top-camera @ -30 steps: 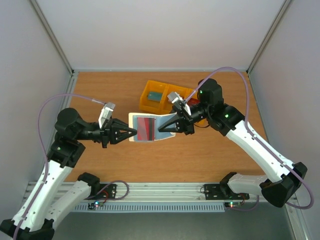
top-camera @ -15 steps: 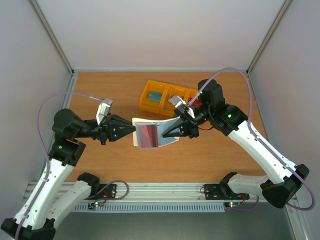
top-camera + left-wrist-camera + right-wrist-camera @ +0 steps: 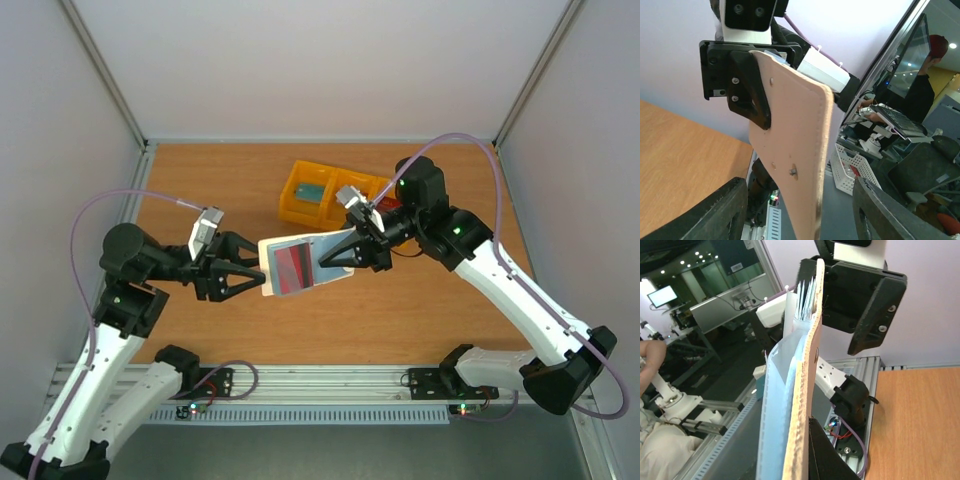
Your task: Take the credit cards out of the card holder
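Top view, right gripper [image 3: 335,257]: my jaws are clamped on the right end of the flat cream-beige folding card holder [image 3: 305,262]. I hold it in the air above the brown wooden table [image 3: 200,180] so my other arm can reach its free end.
Top view, left gripper [image 3: 255,268]: my jaws are apart at the holder's left edge and grip nothing.
Top view, card: a dark red plastic credit card [image 3: 292,268] shows in the holder's upturned inner face. I judge it is not yet drawn out.
Top view, yellow three-compartment plastic tray [image 3: 295,213]: it sits behind the holder with a teal card [image 3: 310,192] in its left compartment. It is probably where drawn cards go.
Left wrist view, holder: the beige outer face stands on edge between my two black left fingers [image 3: 722,212]. As far as I can tell, neither touches it. The right gripper pinches its far end.
Right wrist view, holder: it is seen edge-on, with the beige skin on the right and the translucent grey-blue pocket [image 3: 772,410] on the left. Thin card edges [image 3: 801,297] poke out at the far end, right by the left gripper. I judge it is turned this way so the cards face that arm.
Next move: I should close the left jaws on a card alone, not on the holder's flap.
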Robot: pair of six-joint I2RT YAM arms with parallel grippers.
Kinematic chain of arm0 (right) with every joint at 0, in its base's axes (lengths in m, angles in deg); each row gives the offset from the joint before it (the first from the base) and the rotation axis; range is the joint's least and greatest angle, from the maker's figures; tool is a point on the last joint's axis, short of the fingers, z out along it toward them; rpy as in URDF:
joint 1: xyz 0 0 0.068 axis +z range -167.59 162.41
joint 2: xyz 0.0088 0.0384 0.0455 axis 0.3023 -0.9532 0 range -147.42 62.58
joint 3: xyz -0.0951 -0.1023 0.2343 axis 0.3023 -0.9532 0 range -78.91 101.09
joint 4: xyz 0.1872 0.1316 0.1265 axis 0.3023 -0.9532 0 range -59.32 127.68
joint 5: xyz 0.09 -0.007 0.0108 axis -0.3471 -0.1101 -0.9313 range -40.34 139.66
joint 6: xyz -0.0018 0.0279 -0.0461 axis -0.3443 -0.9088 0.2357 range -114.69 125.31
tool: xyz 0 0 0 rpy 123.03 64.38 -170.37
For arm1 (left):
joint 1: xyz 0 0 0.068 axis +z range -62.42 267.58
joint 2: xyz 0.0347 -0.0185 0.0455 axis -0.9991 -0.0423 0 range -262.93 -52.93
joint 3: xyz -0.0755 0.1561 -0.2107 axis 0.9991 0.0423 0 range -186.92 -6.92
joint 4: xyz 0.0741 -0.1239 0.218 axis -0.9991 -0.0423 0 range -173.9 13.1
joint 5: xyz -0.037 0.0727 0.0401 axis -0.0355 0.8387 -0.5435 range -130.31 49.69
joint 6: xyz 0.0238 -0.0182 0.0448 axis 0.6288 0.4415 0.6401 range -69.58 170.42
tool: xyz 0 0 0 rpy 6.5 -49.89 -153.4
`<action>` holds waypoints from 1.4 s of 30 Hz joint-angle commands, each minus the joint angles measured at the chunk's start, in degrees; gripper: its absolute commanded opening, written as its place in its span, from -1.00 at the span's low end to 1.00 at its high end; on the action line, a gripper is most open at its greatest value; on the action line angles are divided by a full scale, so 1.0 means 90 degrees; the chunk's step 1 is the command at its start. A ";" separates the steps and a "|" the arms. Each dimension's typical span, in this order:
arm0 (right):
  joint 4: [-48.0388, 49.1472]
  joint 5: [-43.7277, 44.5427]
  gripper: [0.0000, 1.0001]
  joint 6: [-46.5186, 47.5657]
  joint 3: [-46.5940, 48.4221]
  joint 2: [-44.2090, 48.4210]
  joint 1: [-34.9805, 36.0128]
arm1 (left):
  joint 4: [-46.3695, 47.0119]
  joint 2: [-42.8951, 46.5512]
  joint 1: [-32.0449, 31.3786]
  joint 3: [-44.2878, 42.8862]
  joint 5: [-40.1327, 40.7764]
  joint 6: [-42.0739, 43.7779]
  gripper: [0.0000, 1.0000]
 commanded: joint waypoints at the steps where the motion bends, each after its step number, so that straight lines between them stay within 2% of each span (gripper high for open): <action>1: 0.0348 0.0092 -0.98 -0.0288 0.0180 -0.0090 0.0050 | -0.0378 0.0060 -0.0090 -0.0054 0.0418 0.0315 0.11; 6: 0.0452 0.0186 -0.98 -0.0399 0.0177 -0.0168 0.0089 | -0.0630 0.0033 -0.0163 -0.0011 0.0778 0.0587 -0.07; 9: 0.0470 0.0150 -0.98 -0.0429 0.0177 -0.0206 0.0137 | -0.0408 0.0022 -0.0169 0.0071 0.0767 0.0459 -0.49; 17: 0.0504 0.0005 -0.98 -0.0423 0.0163 -0.0135 0.0152 | -0.0051 0.0096 -0.0169 0.0166 0.0691 0.0199 -0.92; 27: 0.0528 -0.0205 -0.98 -0.0347 0.0236 -0.0182 0.0353 | -0.0579 0.0123 -0.0174 0.0097 0.1207 0.0780 -0.95; 31: 0.0342 -0.0246 -0.98 -0.0188 0.0295 -0.0171 0.0459 | -0.2016 0.0148 -0.0169 -0.0267 0.2235 0.1901 -0.93; 33: 0.0111 -0.0130 -0.98 -0.0012 0.0384 -0.0233 0.0561 | -0.2348 0.0127 -0.0172 -0.0317 0.2538 0.2421 -0.84; 35: 0.0051 0.0004 -0.98 0.0067 0.0444 -0.0303 0.0651 | -0.2032 0.0098 -0.0174 -0.0180 0.2162 0.2314 -0.73; 38: 0.0176 0.0214 -0.98 0.0025 0.0441 -0.0337 0.0675 | -0.0848 0.0158 -0.0265 0.0192 0.1450 0.1353 -0.56; 42: 0.0488 0.0454 -0.98 -0.0214 0.0460 -0.0392 0.0674 | -0.1108 0.0204 -0.0357 0.0268 0.1586 0.1523 -0.53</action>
